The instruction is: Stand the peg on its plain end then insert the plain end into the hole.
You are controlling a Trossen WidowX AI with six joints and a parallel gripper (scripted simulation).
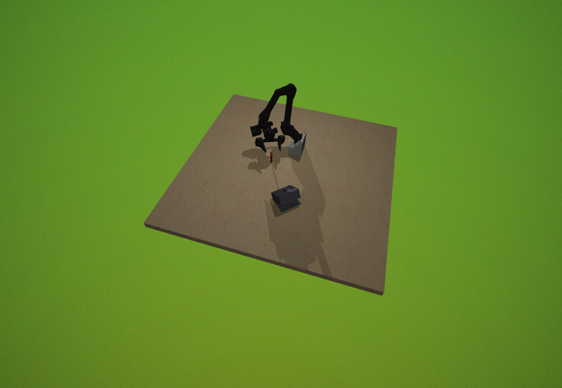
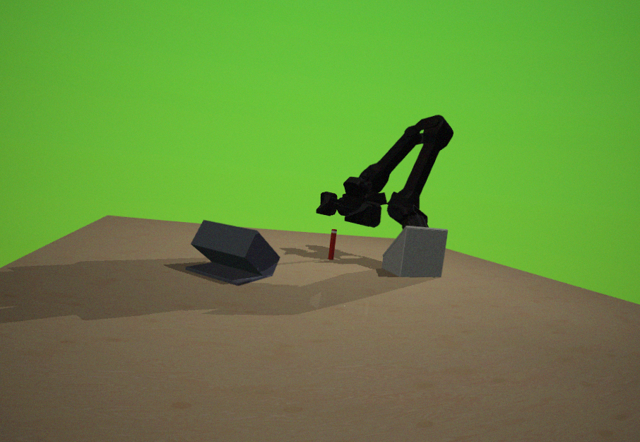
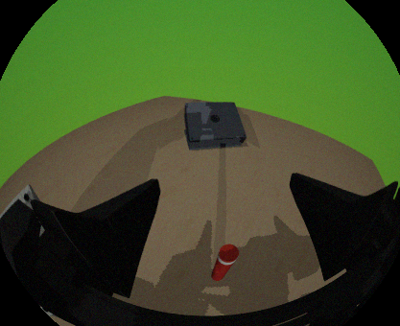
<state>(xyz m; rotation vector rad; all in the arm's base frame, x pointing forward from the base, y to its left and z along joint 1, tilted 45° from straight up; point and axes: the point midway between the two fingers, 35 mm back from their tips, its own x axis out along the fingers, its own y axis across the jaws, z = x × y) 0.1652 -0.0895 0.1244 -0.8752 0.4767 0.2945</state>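
The red peg [image 1: 271, 157] [image 2: 332, 245] [image 3: 221, 270] stands upright on the table [image 1: 204, 202] [image 2: 320, 364], with its white-banded end up. My gripper [image 1: 272, 150] [image 3: 227, 183] is wide open and empty. It is above the peg, clear of it, and the peg shows low between the two spread fingers in the wrist view. The dark sloped panel [image 1: 285, 201] [image 2: 227, 242] [image 3: 227, 129] stands farther out from the robot. Its single hole [image 3: 215, 118] is empty. The fingertips are hard to make out in the exterior view.
The grey wedge-shaped base block [image 1: 297, 148] [image 2: 424, 253] sits under the arm, beside the peg's area. The sloped panel rests on a thin foot plate [image 2: 224, 271]. Shadows of the arm fall across the table around the peg and the panel.
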